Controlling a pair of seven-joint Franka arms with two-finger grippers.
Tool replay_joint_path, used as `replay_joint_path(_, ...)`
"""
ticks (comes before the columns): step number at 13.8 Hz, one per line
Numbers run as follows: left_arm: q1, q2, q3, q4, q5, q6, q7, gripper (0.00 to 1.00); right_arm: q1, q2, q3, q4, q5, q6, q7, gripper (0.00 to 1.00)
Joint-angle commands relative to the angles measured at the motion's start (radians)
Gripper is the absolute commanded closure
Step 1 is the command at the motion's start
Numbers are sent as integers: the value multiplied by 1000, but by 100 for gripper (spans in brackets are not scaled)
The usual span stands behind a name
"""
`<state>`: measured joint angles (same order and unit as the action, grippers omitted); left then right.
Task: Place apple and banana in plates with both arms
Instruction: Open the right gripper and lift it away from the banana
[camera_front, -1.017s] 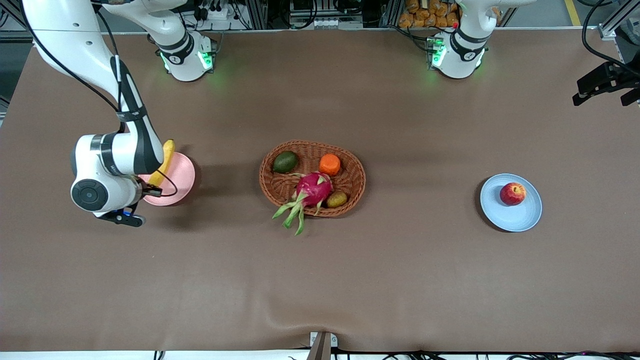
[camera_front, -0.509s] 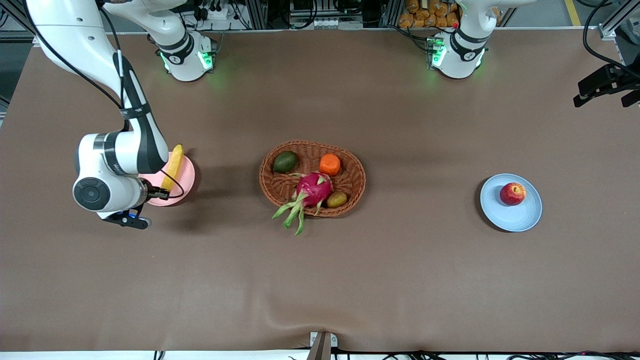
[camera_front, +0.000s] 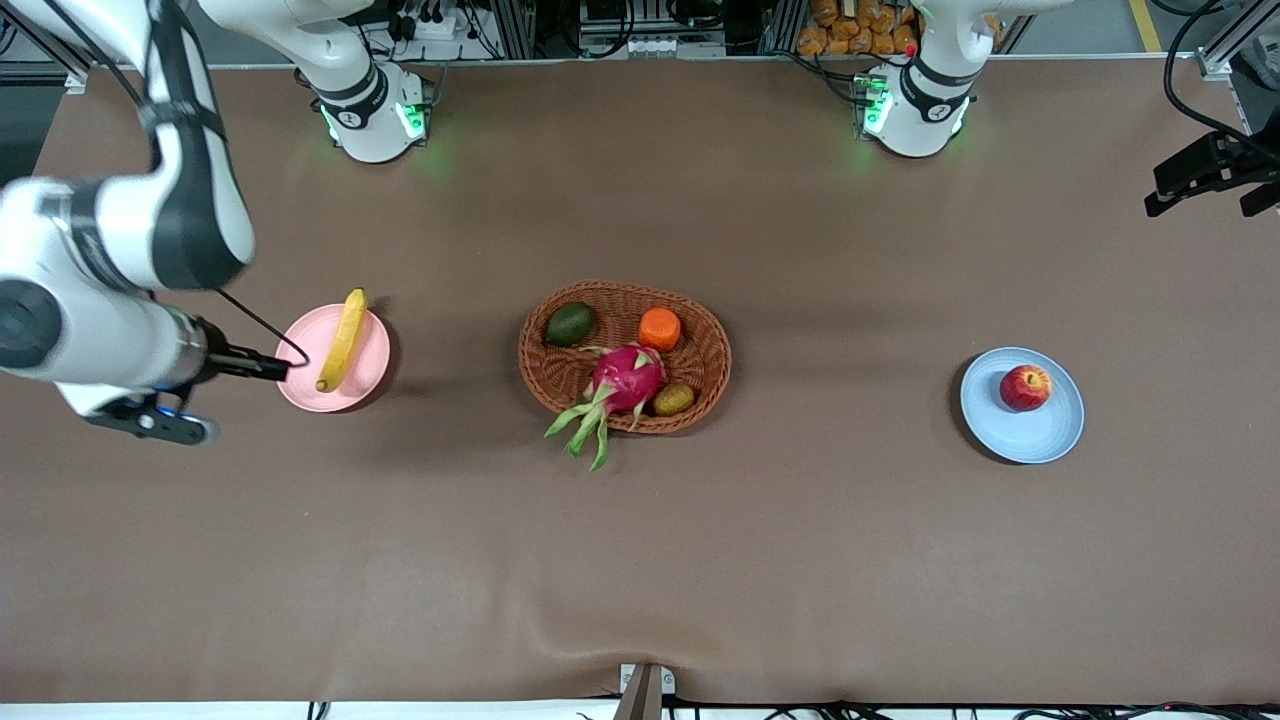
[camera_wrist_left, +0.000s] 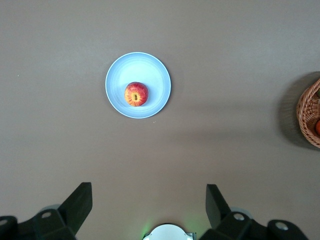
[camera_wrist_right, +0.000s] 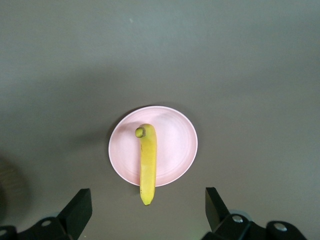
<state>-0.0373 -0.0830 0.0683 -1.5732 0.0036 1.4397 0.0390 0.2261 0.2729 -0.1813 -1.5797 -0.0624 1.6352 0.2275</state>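
The yellow banana (camera_wrist_right: 147, 164), darker at its tips, lies across the pink plate (camera_wrist_right: 175, 145) toward the right arm's end of the table, its long axis running from near the front camera to farther away, the farther tip overhanging the rim. The red, yellow-patched apple (camera_wrist_left: 136, 94) sits stem dimple up on the blue plate (camera_wrist_left: 150, 70) toward the left arm's end. Both lie on a brown cloth-covered table (camera_front: 800, 550), a wicker basket (camera_front: 710, 360) of fruit between them; the right gripper (camera_wrist_right: 148, 212) and left gripper (camera_wrist_left: 149, 210) hang high over the table, jaws spread wide and empty.
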Motion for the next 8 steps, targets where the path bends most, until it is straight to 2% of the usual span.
replay_joint_path(1, -4, 9, -2, 19, -4, -13, -4, 0, -17, -114, -1, -22, 1, 2, -130, 0)
replay_joint_path(4, -7, 9, -4, 21, -4, -13, -4, 0, -53, -220, -3, -35, 6, 2, -264, 0)
replay_joint_path(8, -10, 9, -5, 21, -4, -16, -4, 0, -85, -334, -4, -103, 12, -14, -266, 0)
